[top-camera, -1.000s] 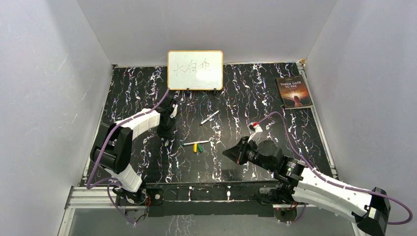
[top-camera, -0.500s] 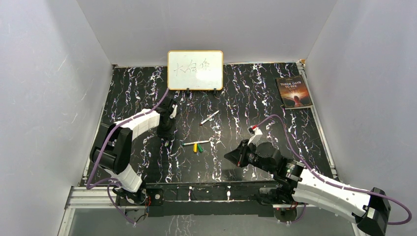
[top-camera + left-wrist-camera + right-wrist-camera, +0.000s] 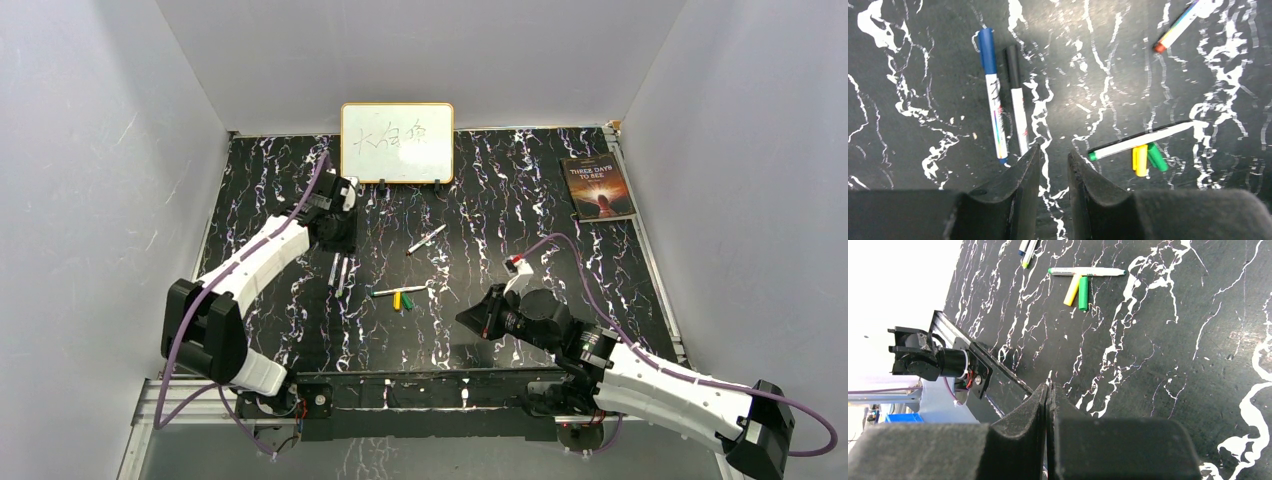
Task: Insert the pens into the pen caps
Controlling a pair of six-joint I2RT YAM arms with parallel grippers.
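Left gripper (image 3: 1053, 156) hangs over the far left of the table (image 3: 520, 200), jaws slightly parted, nothing between them. Right gripper (image 3: 1048, 390) sits near right, clenched on nothing.

Below the left gripper, a blue-capped pen (image 3: 993, 95) and a black-capped pen (image 3: 1015, 102) lie side by side; they look finished. To their right lies an uncapped green-tipped pen (image 3: 1140, 141), with the yellow cap (image 3: 1139, 160) and green cap (image 3: 1156, 156) butted against its near side, touching each other. A fourth pen (image 3: 1178, 30) with a reddish tip lies farther back.

The green pair is probably next. Take the barrel mid-length and lift straight up so the caps aren't nudged. Pinch the cap low, leaving its mouth free.

Barrels are slim, whitish, glossy plastic. Caps are stubby, smooth and round, so likely to roll. The tabletop is black with white veining.
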